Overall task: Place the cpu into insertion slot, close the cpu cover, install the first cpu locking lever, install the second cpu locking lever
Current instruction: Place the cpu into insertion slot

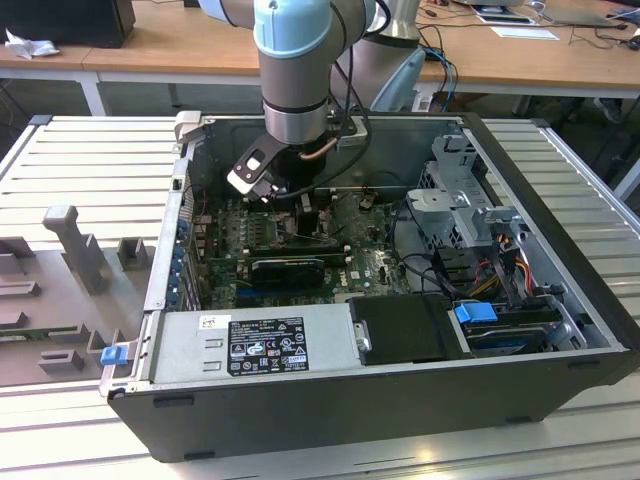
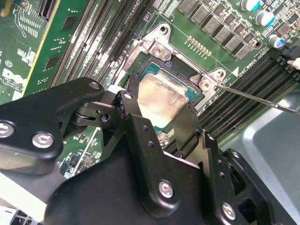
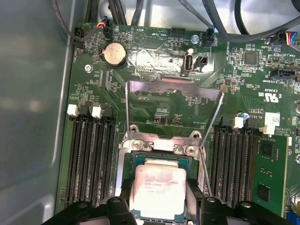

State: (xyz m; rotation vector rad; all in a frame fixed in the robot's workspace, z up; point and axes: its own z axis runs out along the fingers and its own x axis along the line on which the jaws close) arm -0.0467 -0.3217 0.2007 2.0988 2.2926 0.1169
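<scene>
In the exterior view we see the arm [image 1: 295, 60] reaching straight down into an open computer case [image 1: 400, 400] that lies on a ribbed grey surface [image 1: 100, 160]. The end effector [image 1: 300, 215] sits low over the green motherboard [image 1: 370, 265], behind the power supply [image 1: 250, 345].

In the second wrist view, the end effector's [image 2: 159, 107] black fingers [image 2: 131, 105] press against opposite edges of the cpu [image 2: 161, 96], so we read it as closed on the chip. The cpu lies inside the insertion slot [image 2: 180, 69]. We cannot tell whether it is fully seated. A thin locking lever [image 2: 253, 96] runs out to one side of the socket, unlatched.

In the first wrist view the cpu [image 3: 159, 190] shows its silvery top between the two fingers. The cpu cover [image 3: 173, 88] is swung open on its hinge beyond the socket, and the board shows through its open centre. Black memory slots [image 3: 89, 159] flank the socket on both sides, and a coin cell [image 3: 115, 54] sits farther off.
</scene>
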